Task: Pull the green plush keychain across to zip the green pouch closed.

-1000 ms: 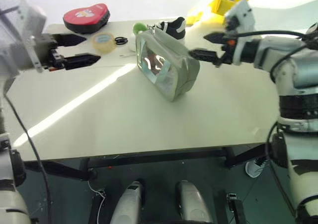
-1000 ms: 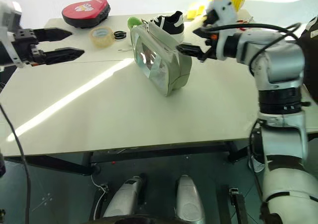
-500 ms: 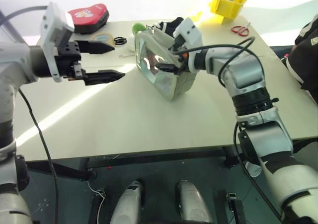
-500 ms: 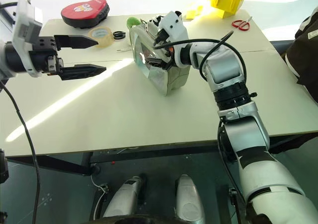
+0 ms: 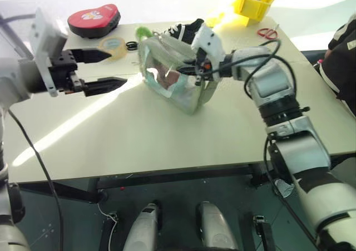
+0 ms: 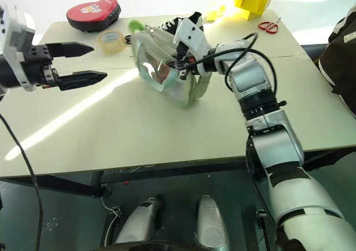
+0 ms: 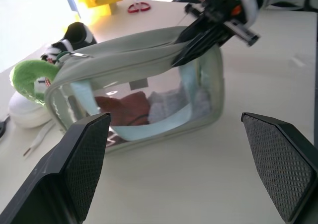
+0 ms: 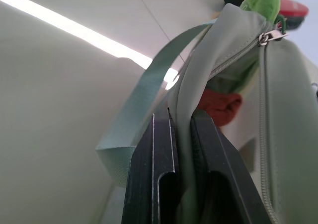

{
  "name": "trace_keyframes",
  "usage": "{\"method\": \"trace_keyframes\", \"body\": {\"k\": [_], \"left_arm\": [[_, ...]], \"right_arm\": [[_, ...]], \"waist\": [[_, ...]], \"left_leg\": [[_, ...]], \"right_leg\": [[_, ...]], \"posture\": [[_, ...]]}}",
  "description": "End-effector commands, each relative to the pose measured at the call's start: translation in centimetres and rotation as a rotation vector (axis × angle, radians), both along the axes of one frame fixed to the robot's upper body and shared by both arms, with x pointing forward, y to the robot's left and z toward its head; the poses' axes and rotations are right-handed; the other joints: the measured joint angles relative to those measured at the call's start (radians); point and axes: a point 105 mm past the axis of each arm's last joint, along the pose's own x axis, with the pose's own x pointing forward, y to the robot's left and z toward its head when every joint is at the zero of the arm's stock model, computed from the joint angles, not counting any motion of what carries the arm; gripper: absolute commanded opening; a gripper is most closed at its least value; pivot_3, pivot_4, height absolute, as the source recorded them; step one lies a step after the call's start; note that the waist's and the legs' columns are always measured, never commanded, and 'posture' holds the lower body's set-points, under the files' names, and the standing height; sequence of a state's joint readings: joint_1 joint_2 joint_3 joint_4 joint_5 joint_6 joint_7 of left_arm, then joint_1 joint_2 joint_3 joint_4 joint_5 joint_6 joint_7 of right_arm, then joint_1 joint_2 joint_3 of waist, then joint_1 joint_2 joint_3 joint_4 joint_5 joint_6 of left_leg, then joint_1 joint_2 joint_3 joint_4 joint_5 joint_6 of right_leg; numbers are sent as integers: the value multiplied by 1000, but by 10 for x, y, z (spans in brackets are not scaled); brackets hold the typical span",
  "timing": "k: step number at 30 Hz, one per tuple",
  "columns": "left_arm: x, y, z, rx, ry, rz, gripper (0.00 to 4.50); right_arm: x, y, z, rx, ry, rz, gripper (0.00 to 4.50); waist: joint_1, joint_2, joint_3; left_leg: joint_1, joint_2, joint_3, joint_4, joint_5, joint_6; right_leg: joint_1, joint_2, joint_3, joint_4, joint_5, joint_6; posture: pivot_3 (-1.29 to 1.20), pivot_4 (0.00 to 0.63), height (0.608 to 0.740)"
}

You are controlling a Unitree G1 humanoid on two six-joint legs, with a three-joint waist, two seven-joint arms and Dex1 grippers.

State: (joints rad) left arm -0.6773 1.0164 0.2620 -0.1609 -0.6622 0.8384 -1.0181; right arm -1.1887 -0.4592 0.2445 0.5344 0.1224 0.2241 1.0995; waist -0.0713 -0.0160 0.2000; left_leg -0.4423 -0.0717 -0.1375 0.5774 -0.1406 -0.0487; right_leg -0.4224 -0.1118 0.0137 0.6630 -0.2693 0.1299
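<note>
Pale table [image 5: 139,139] under your head camera, sunlit stripe running diagonally across it. The green pouch [image 5: 169,81] stands at about 12 o'clock from table centre, slightly tilted, red and white contents visible through its clear window. Clutter along the far edge: red padded case [image 5: 94,18], tape roll [image 5: 114,43], a black-and-white shoe [image 5: 186,31].

Right gripper [image 5: 196,72]: clamped on the pouch's top fabric beside the zipper, near the end closest to you; the wrist view shows cloth pinched between the black fingers [image 8: 149,184]. Left gripper [image 5: 105,70]: jaws spread wide, empty, at 9 o'clock from the pouch, well apart from it.

The green plush keychain [image 7: 30,77] sits at the pouch's far end, zipper not yet drawn.

Step in hand, as I judge it: turning the pouch to reposition it. Next, bring your left gripper to the keychain, close on it, and pull along the zipper toward the held end.
</note>
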Motion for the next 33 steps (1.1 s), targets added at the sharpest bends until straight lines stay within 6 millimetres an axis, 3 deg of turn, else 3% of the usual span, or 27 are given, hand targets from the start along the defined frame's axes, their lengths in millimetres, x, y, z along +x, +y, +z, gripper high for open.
{"method": "trace_keyframes", "body": {"k": [1,4,10,24,25,26,32,33], "left_arm": [[-4,25,13,-15,-63,88,4500],[-5,28,8,-17,-53,97,4500],[-8,20,10,-31,-57,79,4500],[-11,15,5,-2,-21,55,4500],[-12,14,5,4,-18,47,4500],[-12,13,4,10,-15,42,4500],[-16,11,-18,122,72,-3,4500],[-16,13,-23,152,81,-1,4500]], "right_arm": [[-21,-10,20,-63,-154,194,24],[-21,-20,10,-128,-160,244,24],[-23,-16,-18,-193,-189,323,24],[-55,-21,-29,-231,-51,435,24],[-57,-20,-28,-222,-40,433,857],[-57,-19,-27,-212,-33,428,1147],[-58,-21,-13,-166,-17,387,4212],[-59,-22,-9,-152,-16,378,4436]], "waist": [[0,0,0],[1,0,0],[2,0,0],[4,0,0],[3,0,0],[4,0,0],[1,0,0],[2,0,0]], "left_leg": [[0,0,0,0,0,0],[0,0,0,0,0,0],[0,0,0,0,0,-1],[1,0,0,0,0,-1],[1,0,0,0,0,-1],[1,0,0,0,0,-1],[1,0,0,0,0,-1],[1,0,0,0,0,-1]], "right_leg": [[0,0,0,0,0,0],[0,0,0,0,0,0],[1,0,0,0,0,0],[1,0,1,0,0,0],[2,0,1,0,0,0],[1,0,1,0,0,0],[1,0,1,0,0,0],[1,0,1,0,0,0]], "posture": [[0,150,740],[0,150,740],[0,150,740],[0,150,740],[0,150,740],[0,150,740],[0,150,740],[0,150,740]]}}
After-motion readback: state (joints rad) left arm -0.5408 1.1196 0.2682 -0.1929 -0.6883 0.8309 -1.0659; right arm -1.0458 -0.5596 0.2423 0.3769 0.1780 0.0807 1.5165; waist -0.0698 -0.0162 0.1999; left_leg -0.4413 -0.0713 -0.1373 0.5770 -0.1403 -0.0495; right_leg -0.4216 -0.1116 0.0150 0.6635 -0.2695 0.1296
